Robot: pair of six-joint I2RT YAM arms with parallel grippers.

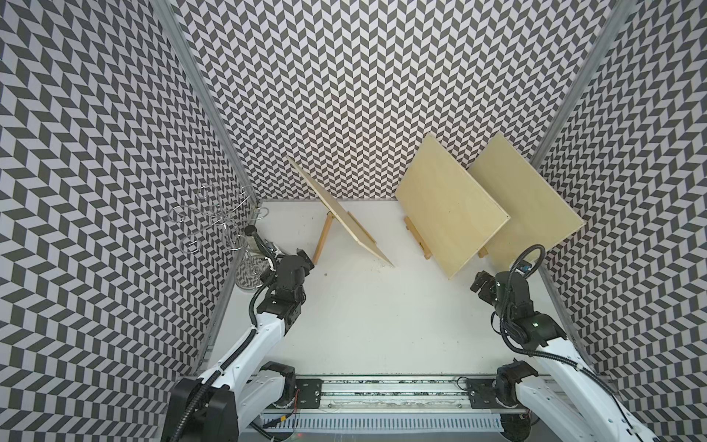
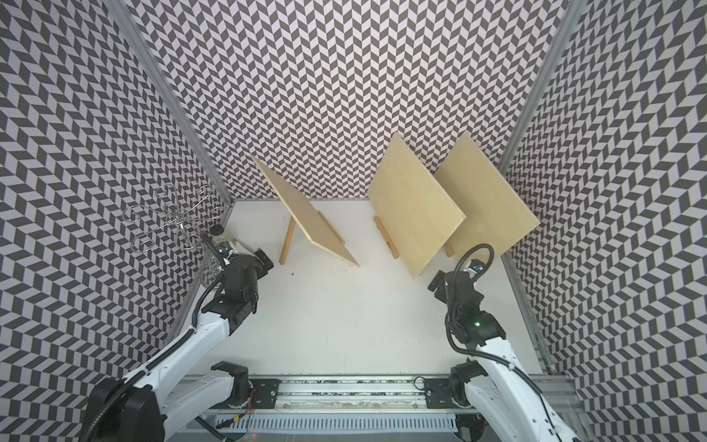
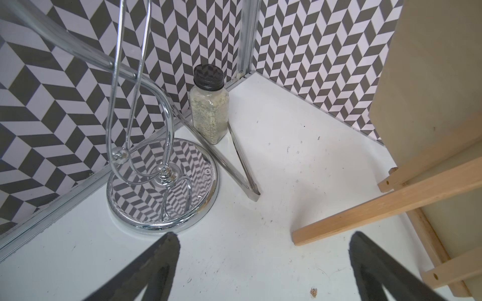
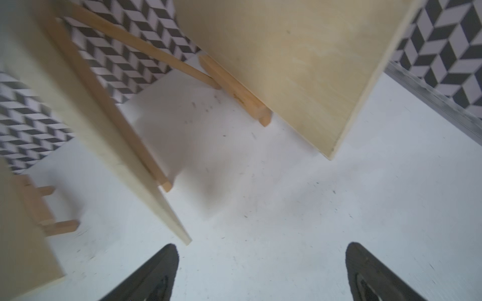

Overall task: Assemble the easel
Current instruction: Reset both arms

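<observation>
Three wooden easels stand at the back of the table, each carrying a pale board: the left board, the middle board and the right board. My left gripper is open and empty, just short of the left easel's rear leg. Also open and empty, my right gripper hovers over bare table. The middle board's near corner lies beside one of its fingers. Beyond it stands the right board.
A chrome wire stand, a spice jar and metal tongs sit in the far left corner, close to my left arm. Patterned walls enclose the table on three sides. A metal rail runs along the front edge.
</observation>
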